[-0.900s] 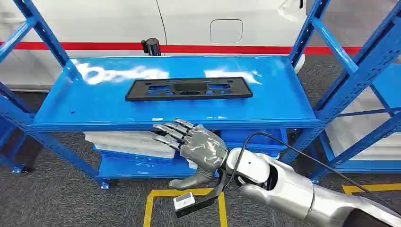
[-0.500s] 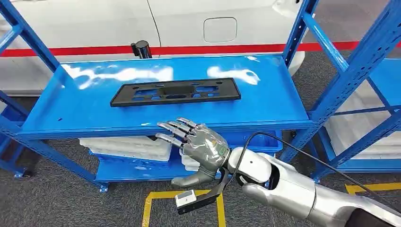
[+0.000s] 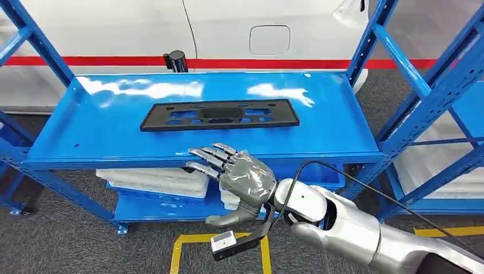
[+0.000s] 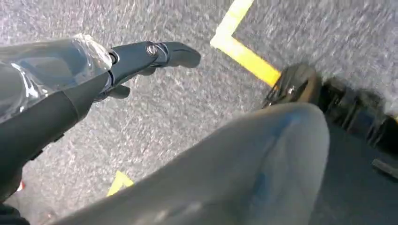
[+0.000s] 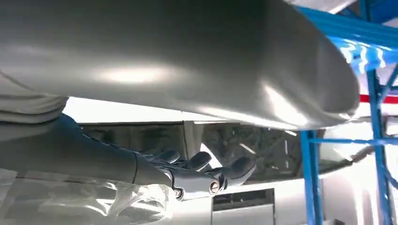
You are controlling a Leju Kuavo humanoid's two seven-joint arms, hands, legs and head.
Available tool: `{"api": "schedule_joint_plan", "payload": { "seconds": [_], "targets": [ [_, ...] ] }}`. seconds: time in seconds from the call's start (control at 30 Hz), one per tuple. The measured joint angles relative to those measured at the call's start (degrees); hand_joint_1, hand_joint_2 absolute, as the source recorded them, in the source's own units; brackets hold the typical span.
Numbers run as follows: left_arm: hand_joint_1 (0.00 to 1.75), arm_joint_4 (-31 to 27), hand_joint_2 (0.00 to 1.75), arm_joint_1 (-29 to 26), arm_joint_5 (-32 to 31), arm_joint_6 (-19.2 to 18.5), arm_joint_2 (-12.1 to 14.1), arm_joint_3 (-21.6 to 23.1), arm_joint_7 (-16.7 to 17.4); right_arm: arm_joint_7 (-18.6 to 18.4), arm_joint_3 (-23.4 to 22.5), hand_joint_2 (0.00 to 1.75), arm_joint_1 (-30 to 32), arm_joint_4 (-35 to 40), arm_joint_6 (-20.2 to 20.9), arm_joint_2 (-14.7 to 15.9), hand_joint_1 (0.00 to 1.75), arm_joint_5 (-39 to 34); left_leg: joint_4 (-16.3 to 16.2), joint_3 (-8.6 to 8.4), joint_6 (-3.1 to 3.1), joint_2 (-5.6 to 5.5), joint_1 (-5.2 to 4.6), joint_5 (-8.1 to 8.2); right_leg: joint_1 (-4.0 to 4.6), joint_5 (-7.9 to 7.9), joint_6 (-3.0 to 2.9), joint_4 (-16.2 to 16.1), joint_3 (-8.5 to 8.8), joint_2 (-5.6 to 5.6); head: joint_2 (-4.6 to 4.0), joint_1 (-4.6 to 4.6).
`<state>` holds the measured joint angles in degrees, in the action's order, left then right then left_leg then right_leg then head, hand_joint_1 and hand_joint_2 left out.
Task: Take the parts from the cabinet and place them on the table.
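Note:
A flat black plastic part (image 3: pixel 220 115) with several cut-outs lies along the middle of the blue cabinet shelf (image 3: pixel 331 128). My right hand (image 3: pixel 234 174) hovers just in front of the shelf's front edge, below and short of the part. Its fingers (image 3: pixel 208 155) are stretched out and apart, the thumb hangs below, and it holds nothing. In the right wrist view the same hand (image 5: pixel 141 183) points its empty fingertips (image 5: pixel 206 168) toward the rack. My left hand (image 4: pixel 94 79) hangs over the grey floor with a dark finger (image 4: pixel 159 50) extended and nothing in it.
A black cylinder (image 3: pixel 176 60) stands at the shelf's back edge, before a white car body (image 3: pixel 257 28). White trays (image 3: pixel 154 180) fill the lower shelf. Blue rack posts (image 3: pixel 394 57) frame the right side, with another rack (image 3: pixel 456 114) beyond. Yellow tape (image 3: pixel 182 245) marks the floor.
The whole picture has shifted slightly as the camera moved. My right hand stays open at the shelf's front edge, and the black part lies as it did.

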<state>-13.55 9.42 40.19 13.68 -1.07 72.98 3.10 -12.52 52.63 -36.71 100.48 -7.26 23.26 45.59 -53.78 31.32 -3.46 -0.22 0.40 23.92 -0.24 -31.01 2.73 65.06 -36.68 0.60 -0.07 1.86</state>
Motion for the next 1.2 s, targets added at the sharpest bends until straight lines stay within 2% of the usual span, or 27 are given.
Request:
{"api": "schedule_joint_plan", "payload": {
  "seconds": [0.03, 0.07, 0.1, 0.13, 0.2, 0.23, 0.27, 0.3, 0.37, 0.43, 0.47, 0.53, 0.57, 0.6, 0.63, 0.67, 0.73, 0.77, 0.9, 0.93, 0.97, 1.0, 1.07, 1.1, 1.13, 1.17, 1.2],
  "targets": [
    [0.0, 0.0, 0.0, 0.07, 0.0, -0.02, -0.02, 0.0, 0.0, 0.04, 0.02, 0.0, 0.17, -0.02, 0.0, 0.0, 0.0, 0.0, -0.01, -0.14, -0.1, 0.0, 0.0, 0.17, -0.17, -1.85, 0.21, 5.12, -2.77, -0.01, 0.0, 0.0],
    [0.0, 0.0, 0.0, 0.01, 0.0, -0.04, -0.02, 0.02, 0.0, 0.04, 0.02, 0.0, 0.31, -0.04, 0.0, 0.02, 0.0, 0.0, -0.03, -0.3, -0.1, -0.02, 0.04, 0.37, -0.34, -2.45, 0.41, 8.71, -4.98, -0.01, 0.0, 0.0],
    [0.0, 0.0, 0.0, -0.1, 0.0, -0.07, -0.02, 0.02, 0.0, 0.04, 0.02, 0.0, 0.41, -0.07, 0.0, 0.04, 0.0, 0.0, -0.03, -0.54, 0.01, -0.05, 0.13, 0.6, -0.53, -1.55, 0.6, 9.16, -5.74, -0.03, 0.0, 0.0],
    [0.0, 0.0, 0.0, -0.16, 0.0, -0.07, -0.02, 0.02, 0.0, 0.04, 0.02, 0.0, 0.41, -0.07, 0.0, 0.04, 0.0, 0.0, -0.05, -0.89, 0.21, -0.11, 0.28, 0.9, -0.76, 0.64, 0.82, 6.6, -5.0, -0.1, 0.0, 0.0],
    [0.0, 0.0, 0.0, -0.12, 0.0, -0.07, -0.02, 0.04, 0.0, 0.13, 0.02, 0.0, 0.39, -0.07, -0.02, 0.04, 0.0, 0.0, -0.18, -1.9, 0.85, -0.26, 0.66, 1.7, -1.31, 6.48, 1.32, -3.4, -0.51, -0.4, 0.0, 0.0],
    [0.0, 0.0, 0.0, -0.12, 0.0, -0.07, 0.0, 0.02, 0.0, 0.13, 0.02, 0.0, 0.4, -0.09, -0.02, 0.04, 0.0, 0.0, -0.26, -2.21, 1.35, -0.32, 0.64, 2.22, -1.71, 8.35, 1.68, -8.25, 1.47, -0.74, 0.0, 0.04],
    [0.0, 0.02, 0.0, -0.03, 0.07, -0.04, 0.02, 0.02, 0.02, 0.13, 0.09, 0.0, 0.34, -0.13, 0.0, 0.02, 0.0, -0.02, -0.57, -2.11, 1.89, -0.39, 0.26, 2.68, -1.21, 7.27, 1.5, -9.4, 2.32, -0.46, 0.0, 0.04],
    [0.0, 0.04, 0.0, 0.03, 0.07, -0.04, 0.02, 0.02, 0.02, 0.15, 0.09, 0.0, 0.38, -0.15, -0.02, 0.02, 0.0, 0.0, -0.37, -2.13, 2.05, -0.36, 0.28, 2.73, -1.32, 7.13, 0.64, -9.17, 2.12, -0.38, 0.0, -0.07],
    [0.0, 0.04, 0.0, 0.02, 0.22, 0.0, 0.02, 0.02, 0.02, 0.24, 0.09, 0.0, 0.35, -0.15, -0.02, 0.09, 0.0, 0.0, 0.03, -2.45, 2.48, -0.23, 0.51, 2.86, -0.84, 6.78, -0.1, -9.1, 2.03, -0.27, 0.0, -0.04],
    [0.0, 0.04, 0.0, 0.05, 0.33, 0.17, 0.02, 0.02, 0.02, 0.57, 0.09, 0.0, 0.01, -0.15, -0.04, -0.02, 0.0, -0.02, -1.24, -2.2, 3.08, -0.15, 0.81, 3.89, -1.09, 6.6, -1.08, -9.28, 2.57, -0.24, 0.0, -0.04],
    [0.0, 0.04, 0.0, 0.19, 0.44, 0.24, 0.02, 0.02, 0.02, 0.74, 0.09, 0.0, -0.15, -0.15, -0.04, -0.07, 0.0, -0.02, -4.67, -0.56, 3.19, -0.13, 0.81, 5.38, -1.09, 6.35, -1.46, -9.28, 2.84, -0.28, 0.0, -0.15],
    [0.0, 0.04, 0.0, 0.22, 0.46, 0.33, 0.02, 0.02, 0.02, 1.16, 0.2, 0.0, -0.21, -0.24, -0.04, -0.28, 0.0, -0.09, -15.44, 5.58, 3.42, -0.13, 0.79, 9.07, -0.89, 5.91, -1.97, -9.28, 3.22, -0.3, 0.0, -0.17],
    [0.0, 0.04, 0.0, 0.13, 0.48, 0.35, 0.02, 0.02, 0.0, 1.27, 0.28, 0.0, -0.2, -0.33, -0.04, -0.39, 0.0, -0.11, -19.34, 8.22, 3.42, -0.13, 0.79, 9.83, -0.74, 5.69, -2.16, -9.28, 3.44, -0.29, 0.0, -0.15],
    [0.0, 0.04, 0.0, 0.0, 0.5, 0.37, 0.02, 0.04, 0.02, 1.33, 0.33, 0.0, -0.2, -0.42, -0.04, -0.53, 0.0, -0.15, -20.67, 9.75, 3.33, -0.13, 0.76, 9.25, -0.6, 5.42, -2.19, -9.28, 3.78, -0.21, 0.0, -0.15],
    [0.0, 0.04, 0.0, -0.09, 0.55, 0.48, 0.02, 0.04, 0.02, 1.38, 0.33, 0.0, -0.2, -0.48, -0.07, -0.59, 0.0, -0.2, -19.02, 9.69, 3.06, -0.14, 0.68, 7.35, -0.49, 5.14, -2.2, -9.28, 4.23, -0.11, 0.0, -0.17],
    [0.0, 0.04, 0.0, -0.13, 0.59, 0.76, 0.04, 0.02, 0.11, 1.46, 0.33, 0.0, -0.21, -0.59, -0.15, -0.7, 0.0, -0.22, -14.85, 8.36, 2.63, -0.15, 0.46, 4.27, -0.4, 4.78, -2.16, -9.28, 4.79, -0.01, 0.0, -0.15],
    [0.0, 0.04, 0.0, -0.16, 0.59, 1.11, 0.33, 0.02, 0.33, 1.68, 0.33, 0.0, -0.2, -0.66, -0.39, -0.98, 0.0, -0.37, -3.35, 4.27, 1.21, -0.16, -0.36, -2.15, -0.36, 4.08, -1.97, -9.34, 5.74, 0.07, 0.0, -0.17],
    [0.0, 0.09, 0.0, -0.17, 0.59, 1.22, 0.59, 0.02, 0.35, 1.75, 0.35, 0.0, -0.19, -0.72, -0.52, -1.07, 0.0, -0.37, -2.1, 3.19, 0.8, -0.08, -0.7, -1.52, -0.09, 3.83, -1.68, -9.37, 5.82, 0.12, 0.0, -0.13],
    [0.0, 0.09, 0.0, -0.43, 0.59, 1.25, 0.63, 0.02, 0.39, 1.84, 0.63, 0.0, -0.22, -0.92, -0.59, -1.31, 0.0, -0.37, -1.74, 3.35, 0.52, -0.22, -1.15, -1.37, -0.57, 3.52, -0.7, -9.83, 5.98, -0.08, 0.0, -0.13],
    [0.0, 0.09, 0.0, -0.43, 0.61, 1.25, 0.63, 0.02, 0.42, 1.84, 0.61, 0.0, -0.29, -0.92, -0.61, -1.38, 0.0, -0.37, -0.79, 2.89, 0.42, -0.24, -0.58, -1.52, -0.12, 3.25, -0.26, -9.87, 6.18, -0.07, 0.0, -0.13],
    [0.0, 0.11, 0.0, -0.45, 0.59, 1.25, 0.7, 0.02, 0.39, 1.86, 0.61, 0.0, -0.29, -0.96, -0.63, -1.38, 0.0, -0.37, -0.28, 2.27, 0.43, -0.22, -0.31, -1.7, -0.3, 2.45, -0.1, -8.98, 6.13, -0.2, 0.0, -0.11],
    [0.0, 0.13, 0.0, -0.41, 0.59, 1.25, 0.72, 0.02, 0.39, 1.86, 0.61, 0.0, -0.54, -1.07, -0.63, -1.4, 0.0, -0.37, -0.02, 1.96, 0.36, -0.13, -0.21, -1.65, -0.26, 0.97, 0.09, -6.36, 4.92, -0.24, 0.0, 0.09],
    [0.0, 0.11, 0.0, -0.25, 0.59, 1.25, 0.7, 0.02, 0.39, 1.86, 0.81, 0.0, -0.74, -1.29, -0.7, -1.44, 0.0, -0.37, -0.03, 1.65, 0.01, -0.1, -0.21, -1.42, -0.32, -2.92, 0.2, 3.18, -0.19, -0.24, 0.0, 0.09],
    [0.0, 0.11, 0.0, -0.3, 0.59, 1.2, 0.7, 0.02, 0.39, 1.86, 0.96, 0.0, -0.7, -1.53, -0.7, -1.51, 0.0, -0.37, -0.04, 1.56, -0.07, -0.09, -0.2, -1.27, -0.39, -3.82, 0.31, 6.98, -2.46, -0.24, 0.0, 0.09],
    [0.0, 0.11, 0.0, -0.41, 0.59, 1.22, 0.7, 0.02, 0.39, 1.86, 1.14, 0.0, -0.65, -1.71, -0.7, -1.51, 0.0, -0.37, -0.08, 1.4, -0.05, -0.11, -0.13, -1.13, -0.5, -3.4, 0.47, 8.47, -3.67, -0.25, 0.0, 0.11],
    [0.0, 0.13, 0.0, -0.56, 0.55, 1.22, 0.7, 0.02, 0.42, 1.86, 1.22, 0.0, -0.54, -1.79, -0.77, -1.51, 0.0, -0.37, -0.08, 1.16, 0.04, -0.16, -0.05, -0.98, -0.66, -1.92, 0.62, 7.27, -3.55, -0.27, 0.0, 0.09],
    [0.0, 0.13, 0.0, -0.69, 0.41, 1.25, 0.72, 0.02, 0.53, 1.88, 1.25, 0.0, -0.45, -1.84, -0.94, -1.51, 0.0, -0.37, -0.15, 0.91, 0.22, -0.24, 0.1, -0.78, -0.87, 0.6, 0.83, 3.9, -2.38, -0.28, 0.0, 0.09]
  ]
}}
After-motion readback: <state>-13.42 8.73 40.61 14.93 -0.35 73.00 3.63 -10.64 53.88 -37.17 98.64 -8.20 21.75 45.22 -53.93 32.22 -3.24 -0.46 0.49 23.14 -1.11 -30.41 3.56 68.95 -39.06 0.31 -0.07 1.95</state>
